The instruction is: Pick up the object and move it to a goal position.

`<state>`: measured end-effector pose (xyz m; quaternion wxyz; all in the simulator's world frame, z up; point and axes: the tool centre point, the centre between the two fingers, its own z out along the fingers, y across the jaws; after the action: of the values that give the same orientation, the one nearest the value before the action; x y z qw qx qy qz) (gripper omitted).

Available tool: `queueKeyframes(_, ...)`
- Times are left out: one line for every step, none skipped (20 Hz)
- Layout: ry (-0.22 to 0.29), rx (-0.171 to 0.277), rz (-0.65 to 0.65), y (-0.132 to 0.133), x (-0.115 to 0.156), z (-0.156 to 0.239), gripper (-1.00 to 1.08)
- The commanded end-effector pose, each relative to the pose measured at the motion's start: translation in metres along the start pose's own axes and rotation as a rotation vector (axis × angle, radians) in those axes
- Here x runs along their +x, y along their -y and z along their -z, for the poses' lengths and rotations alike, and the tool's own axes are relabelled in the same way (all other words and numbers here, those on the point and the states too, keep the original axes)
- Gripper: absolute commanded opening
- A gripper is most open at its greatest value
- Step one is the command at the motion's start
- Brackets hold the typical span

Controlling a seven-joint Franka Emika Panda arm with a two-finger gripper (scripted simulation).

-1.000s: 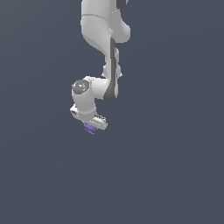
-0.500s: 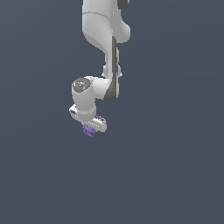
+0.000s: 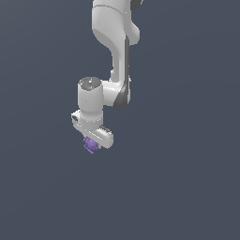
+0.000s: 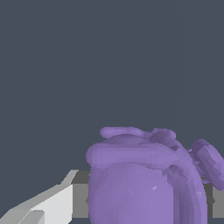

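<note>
while the white, smooth-shelled robot arm hangs down from the top of the exterior view, its white claw points downward and is clamped on the small purple rounded object with thin limbs sticking out. object sits at the claw's tip, poking out below the white hand body on the exterior view's left side. plain dark grey-blue background all around, no visible contact between object and anything but the claw. wrist view: purple object fills the near part of the frame, rounded body with ridged limbs off one side. one white finger with a grey pad shows beside it, pad touching the object; the other finger is mostly hidden behind the purple shape, only a grey bit shows.
</note>
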<state>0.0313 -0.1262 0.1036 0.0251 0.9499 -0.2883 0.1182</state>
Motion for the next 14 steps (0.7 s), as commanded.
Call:
queueKeyframes(-0.058,0.002,-0.036,0.008,0.019,0.014,-1.00)
queueKeyframes(-0.081,0.002,-0.051,0.011,0.026,0.019,-1.00)
queueKeyframes(-0.103,0.002,-0.065,0.014,0.033,0.025,-1.00)
queueKeyframes(-0.126,0.002,-0.078,0.017,0.040,0.030,-1.00)
queueKeyframes(-0.147,0.002,-0.092,0.019,0.046,0.036,-1.00)
queueKeyframes(-0.169,0.001,-0.106,0.021,0.053,0.042,-1.00)
queueKeyframes(-0.190,0.001,-0.119,0.024,0.059,0.048,-1.00)
queueKeyframes(-0.212,0.001,-0.132,0.026,0.065,0.054,-1.00)
queueKeyframes(-0.233,0.001,-0.145,0.028,0.071,0.060,-1.00)
queueKeyframes(-0.253,0.001,-0.158,0.029,0.077,0.066,-1.00)
queueKeyframes(-0.274,0.001,-0.171,0.031,0.082,0.072,-1.00)
queueKeyframes(-0.294,0.000,-0.184,0.033,0.088,0.079,-1.00)
queueKeyframes(-0.315,0.000,-0.197,0.035,0.093,0.085,-1.00)
queueKeyframes(-0.335,0.000,-0.209,0.036,0.099,0.091,-1.00)
